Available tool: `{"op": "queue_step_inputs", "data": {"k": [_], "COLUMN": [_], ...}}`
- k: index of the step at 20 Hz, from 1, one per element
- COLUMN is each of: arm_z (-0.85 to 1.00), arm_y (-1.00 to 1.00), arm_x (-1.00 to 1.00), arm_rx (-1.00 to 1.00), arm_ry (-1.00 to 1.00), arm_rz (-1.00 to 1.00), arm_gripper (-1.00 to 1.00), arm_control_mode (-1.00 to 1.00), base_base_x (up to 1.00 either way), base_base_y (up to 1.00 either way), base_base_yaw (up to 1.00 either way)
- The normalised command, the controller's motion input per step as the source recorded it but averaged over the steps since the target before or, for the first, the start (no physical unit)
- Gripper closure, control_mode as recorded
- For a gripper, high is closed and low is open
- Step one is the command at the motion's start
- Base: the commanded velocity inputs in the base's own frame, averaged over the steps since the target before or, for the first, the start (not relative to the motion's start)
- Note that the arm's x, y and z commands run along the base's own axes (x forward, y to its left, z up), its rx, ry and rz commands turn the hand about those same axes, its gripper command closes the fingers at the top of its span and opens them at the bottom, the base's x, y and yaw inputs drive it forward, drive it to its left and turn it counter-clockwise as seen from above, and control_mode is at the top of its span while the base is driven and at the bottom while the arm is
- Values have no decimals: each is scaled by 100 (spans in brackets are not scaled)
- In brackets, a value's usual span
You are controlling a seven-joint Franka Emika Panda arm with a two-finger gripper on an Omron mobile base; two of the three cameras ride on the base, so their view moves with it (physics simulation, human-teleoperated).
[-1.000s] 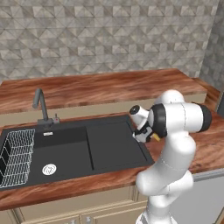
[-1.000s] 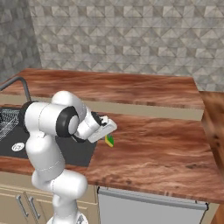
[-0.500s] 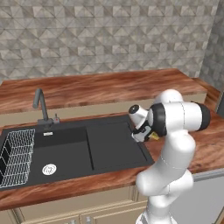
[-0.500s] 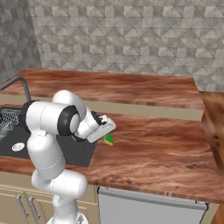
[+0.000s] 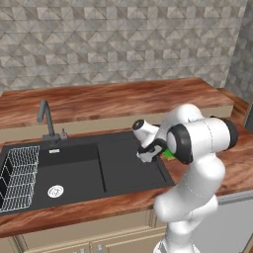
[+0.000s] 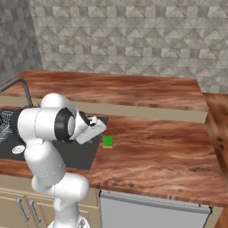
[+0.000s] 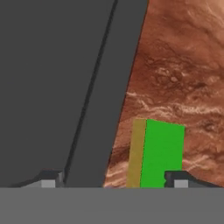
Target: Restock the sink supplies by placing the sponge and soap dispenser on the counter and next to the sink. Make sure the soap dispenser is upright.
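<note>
The sponge (image 6: pixel 107 141) lay flat on the counter (image 6: pixel 169 151) just beside the sink (image 5: pixel 123 165), apparently placed. The gripper (image 7: pixel 111 179) hung above it, fingers spread; the soap dispenser remained.

One sponge (image 6: pixel 107 141), one sink (image 5: pixel 84 168), one faucet (image 5: pixel 47 118), one rack (image 5: pixel 20 178).

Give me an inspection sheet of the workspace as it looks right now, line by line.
Surface: reddish-brown wood counter with a raised back ledge.
Job's things: green sponge with a yellow side lies flat on the counter beside the black sink, apart from its rim; soap dispenser: nothing seen.
Clutter: nothing seen.
Pincer: above the sponge and sink edge, open, fingertips wide apart, holding nothing.
Cables: nothing seen.
Surroundings: grey gooseneck faucet behind the sink, wire rack in its left basin, grey patterned tile wall, beige cabinets below.
</note>
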Motion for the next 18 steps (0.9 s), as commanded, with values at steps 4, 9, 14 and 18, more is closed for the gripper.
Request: {"op": "queue_step_inputs", "data": {"k": [4, 9, 14, 18], "arm_z": [49, 60, 20, 18], "arm_y": [15, 0, 0, 17], "arm_x": [-60, -99, -100, -100], "arm_rx": [2, 22, 27, 23], "arm_ry": [-13, -18, -25, -15], "arm_rz": [-6, -9, -4, 0], "arm_gripper": [-100, -100, -100, -100], "arm_control_mode": [-100, -100, -100, -100], "base_base_x": [0, 0, 0, 0], "base_base_y": [0, 0, 0, 0], "base_base_yaw": [0, 0, 0, 0]}}
